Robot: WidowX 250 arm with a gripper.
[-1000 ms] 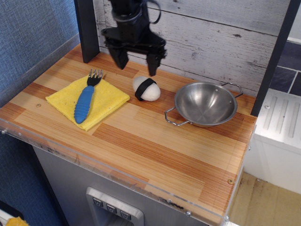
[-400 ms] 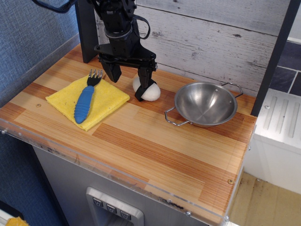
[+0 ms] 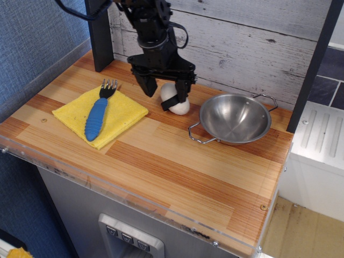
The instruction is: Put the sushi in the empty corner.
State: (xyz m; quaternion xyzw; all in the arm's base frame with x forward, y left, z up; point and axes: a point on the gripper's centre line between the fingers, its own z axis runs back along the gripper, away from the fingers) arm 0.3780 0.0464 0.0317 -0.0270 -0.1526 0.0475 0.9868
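My black gripper [image 3: 165, 88], jaws apart, straddles the small white black-banded rice-ball sushi [image 3: 176, 99] near the bench's back edge; off-centre closing could roll it into the steel bowl [image 3: 234, 118], far from the bare front-right corner [image 3: 244, 207].

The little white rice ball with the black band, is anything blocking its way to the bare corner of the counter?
Nothing visible does. The white rice ball with the black band sits left of the steel bowl, and bare striped wood runs to the empty front-right corner.
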